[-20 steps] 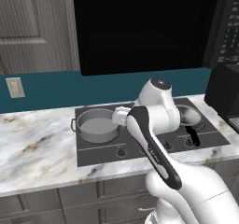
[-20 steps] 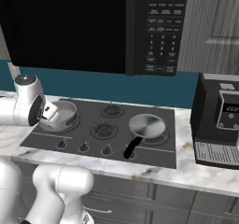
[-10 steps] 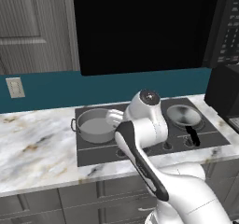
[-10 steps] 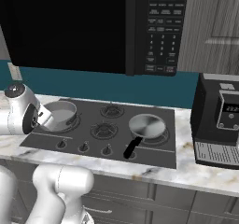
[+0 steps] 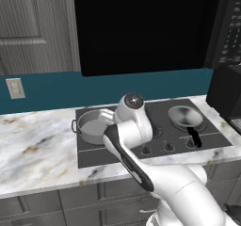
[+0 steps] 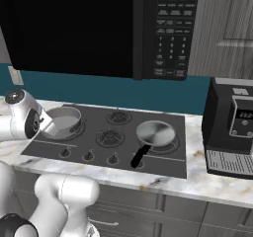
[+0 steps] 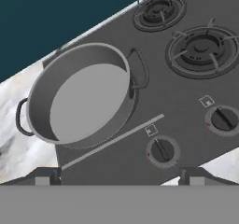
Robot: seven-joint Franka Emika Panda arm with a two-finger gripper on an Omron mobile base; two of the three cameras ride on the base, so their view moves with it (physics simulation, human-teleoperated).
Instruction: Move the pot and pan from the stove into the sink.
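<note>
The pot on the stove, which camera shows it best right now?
The hand view: the pot sits large and unobstructed there, with its whole rim, empty inside and both loop handles visible. In the left base view the arm covers its right side; in the right base view it is small and partly behind the arm.
</note>
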